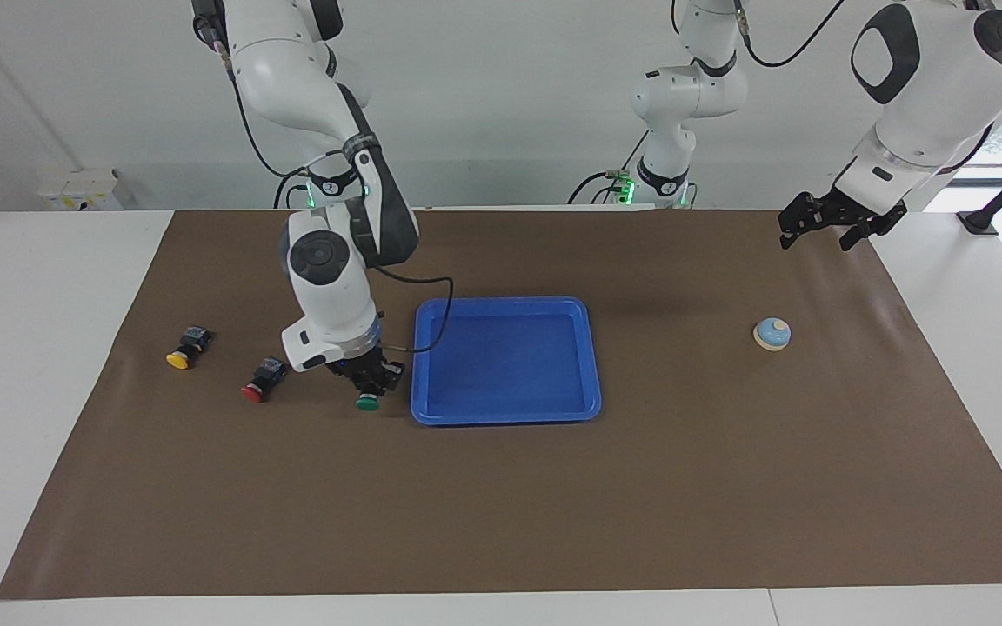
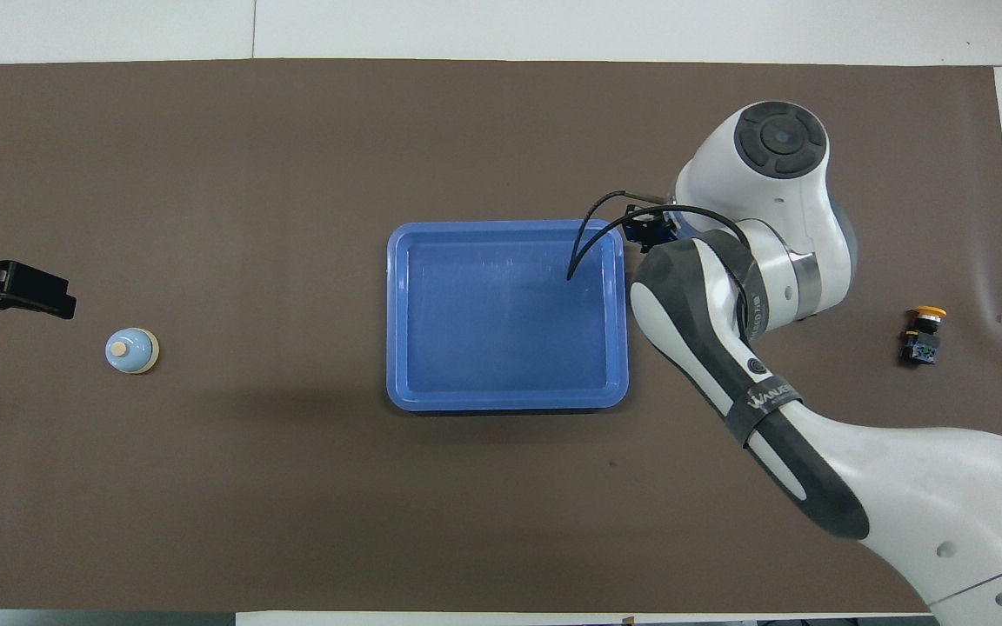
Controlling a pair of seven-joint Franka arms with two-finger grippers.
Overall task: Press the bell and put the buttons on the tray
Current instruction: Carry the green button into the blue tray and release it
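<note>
Beside the tray (image 1: 592, 365), the right gripper (image 1: 368, 382) is pinching the green button (image 1: 368, 401) below it; the left gripper (image 1: 823, 224) is waiting, fingers spread.

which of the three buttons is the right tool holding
The green-capped button, gripped in the right tool beside the blue tray. The red button and yellow button lie untouched on the brown mat, farther toward the right arm's end.

Black band on the right arm's white forearm (image 2: 762, 402): white lettering, partly readable, "WANU…"
Other readable text: none
</note>
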